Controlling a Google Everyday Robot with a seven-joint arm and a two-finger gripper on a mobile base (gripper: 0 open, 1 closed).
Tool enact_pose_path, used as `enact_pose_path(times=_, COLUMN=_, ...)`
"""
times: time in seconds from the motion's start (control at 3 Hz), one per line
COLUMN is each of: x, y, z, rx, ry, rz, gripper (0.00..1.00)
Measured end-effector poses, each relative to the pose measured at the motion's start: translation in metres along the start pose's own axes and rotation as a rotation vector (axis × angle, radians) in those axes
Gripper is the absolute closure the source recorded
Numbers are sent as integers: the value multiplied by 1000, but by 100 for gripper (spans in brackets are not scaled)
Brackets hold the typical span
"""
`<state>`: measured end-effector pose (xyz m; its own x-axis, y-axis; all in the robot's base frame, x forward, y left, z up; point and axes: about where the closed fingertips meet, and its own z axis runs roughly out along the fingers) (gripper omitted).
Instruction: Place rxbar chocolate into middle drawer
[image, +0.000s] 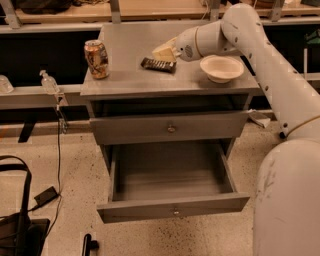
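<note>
- One gripper (165, 51), at the end of the white arm, sits low over the cabinet top (130, 82), its tip right at the bar's far edge; whether it is open, closed or gripping I cannot tell
- Just under the tip, on the camera side, the bar (158, 64) lies flat on the top, dark wrapper up
- Judged from this, the pick-up is the step in hand: the bar is not lifted, and no part of it is near the drawer
- Next move, as I read it: get a firm hold on a thin, flat, slippery wrapper, lift it clear, carry it out past the front edge, then down into the open drawer
- Close beside the wrist, on the arm's side, stands a pale bowl (221, 67); a wide swing could nudge it
- Farther from the tip, beyond the bar, a can (96, 59) stands upright near the top's corner, well apart from the bar
- Below the gripper, a shut drawer (171, 128) with a round knob sits under the top
- Lower again and toward the camera, the middle drawer (150, 209) is pulled well out
- Surface: plain grey, flat, matte
- Room: speckled floor (75, 190) with a cable and dark gear far off at the low corner, a small bottle (49, 82) on a ledge past the can, and a wooden shelf (150, 7) behind the gripper
</note>
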<state>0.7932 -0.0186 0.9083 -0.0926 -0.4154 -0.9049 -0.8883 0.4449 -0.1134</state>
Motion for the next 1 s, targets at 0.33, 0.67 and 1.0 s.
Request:
enact_pose_path(times=0.33, x=1, y=2, z=4, rx=-5, ry=1, rz=1, gripper=24)
enact_pose_path(times=0.67, x=3, y=2, z=12, rx=-37, ry=-33, rz=0, gripper=2)
enact_pose_path(times=1.0, x=14, y=-4, z=23, rx=-58, ry=-61, rz=12, gripper=0)
